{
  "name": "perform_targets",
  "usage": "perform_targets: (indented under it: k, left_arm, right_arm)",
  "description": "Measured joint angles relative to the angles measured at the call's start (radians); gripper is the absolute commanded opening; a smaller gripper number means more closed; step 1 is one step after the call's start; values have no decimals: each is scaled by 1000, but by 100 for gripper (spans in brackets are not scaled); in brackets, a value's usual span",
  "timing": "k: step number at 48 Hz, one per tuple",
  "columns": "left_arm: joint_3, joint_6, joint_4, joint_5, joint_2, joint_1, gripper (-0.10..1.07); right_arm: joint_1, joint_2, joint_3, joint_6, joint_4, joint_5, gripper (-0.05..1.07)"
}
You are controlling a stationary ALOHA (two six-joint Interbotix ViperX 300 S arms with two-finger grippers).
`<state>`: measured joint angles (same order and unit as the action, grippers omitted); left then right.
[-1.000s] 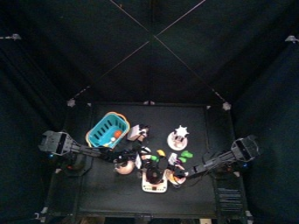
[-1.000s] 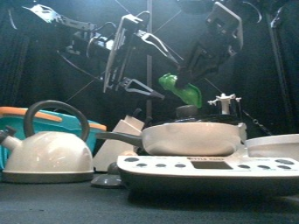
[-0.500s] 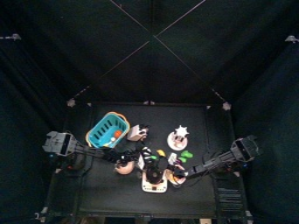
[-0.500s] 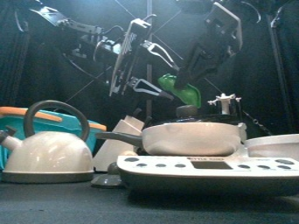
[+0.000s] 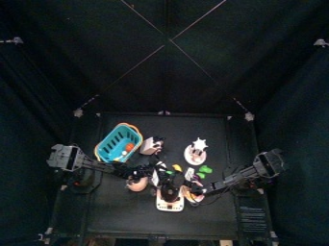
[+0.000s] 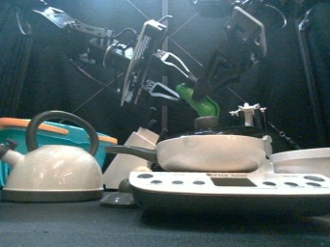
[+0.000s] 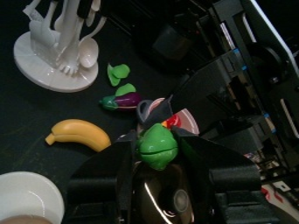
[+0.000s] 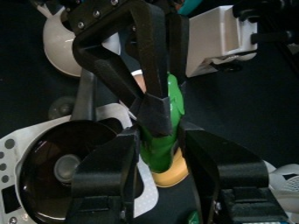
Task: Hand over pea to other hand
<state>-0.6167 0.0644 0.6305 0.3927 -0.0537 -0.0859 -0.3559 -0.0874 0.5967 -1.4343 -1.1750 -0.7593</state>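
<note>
— Left gripper point(image 6: 165, 85)?
— Jaws parted either side of the green pea pod point(image 6: 188, 96), above the pan; whether pressing it yet, cannot tell.
— Right gripper point(image 8: 160, 153)?
— Clamped on the pod's other end, holding it in the air over the toy stove point(image 6: 233, 188).
— Containers?
— Teal basket point(image 5: 117, 143) far left on the table, contents unclear. White kettle point(image 6: 52, 166) in front of it. White pan point(image 6: 213, 150) on the stove, inside hidden.
</note>
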Motion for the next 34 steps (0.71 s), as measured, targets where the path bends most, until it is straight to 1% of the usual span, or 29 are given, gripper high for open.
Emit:
perform_targets:
  k: [9, 16, 19, 34]
  left_arm:
    - [0, 2, 2, 0, 0, 0, 58]
    - [0, 2, 5, 0, 2, 3, 58]
    - [0, 2, 11, 0, 0, 3, 58]
    - [-3, 0, 17, 0, 0, 3, 58]
  right_arm:
    - [2, 0, -2, 0, 0, -3, 87]
    - [0, 0, -2, 2, 0, -11, 96]
    - [-2, 0, 0, 2, 2, -15, 98]
    - [-5, 0, -2, 2, -2, -37, 98]
